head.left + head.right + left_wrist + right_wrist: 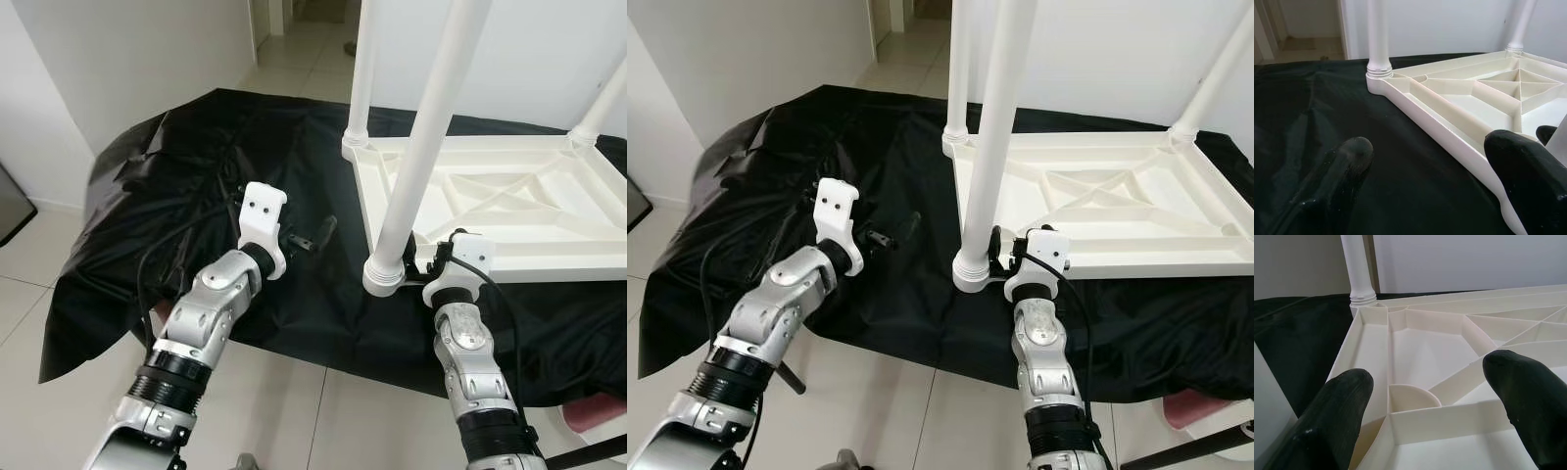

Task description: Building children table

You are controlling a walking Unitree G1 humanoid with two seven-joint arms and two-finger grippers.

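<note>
1. The right gripper (1425, 416) has its two black fingers spread apart with nothing between them. It hovers over the near left corner of the upside-down white plastic ribbed tabletop (509, 211), just right of the nearest white round plastic leg (426, 147).

2. The left gripper (312, 237) is also open and empty. It is held low over the black plastic sheet (147, 196), left of the tabletop's left edge and apart from it.

3. The tabletop lies underside up on the right part of the sheet, which covers a raised table. Legs stand upright in the near left socket, the far left socket and the far right corner; the far left white leg (362, 69) and the far right white leg (602, 108) both rise out of frame. The near right corner is out of sight, so I cannot tell whether a fourth leg is fitted.

4. Judged from this, the step in hand is seating or checking the nearest leg in its socket. The next move would call for the right gripper to close round the leg's base collar (384, 274) and turn or press it home while the left steadies the tabletop's rim.

5. The right forearm rises steeply from the near edge, wrist bent forward over the corner. The left arm reaches diagonally from the near left, elbow bent, wrist angled toward the table.
</note>
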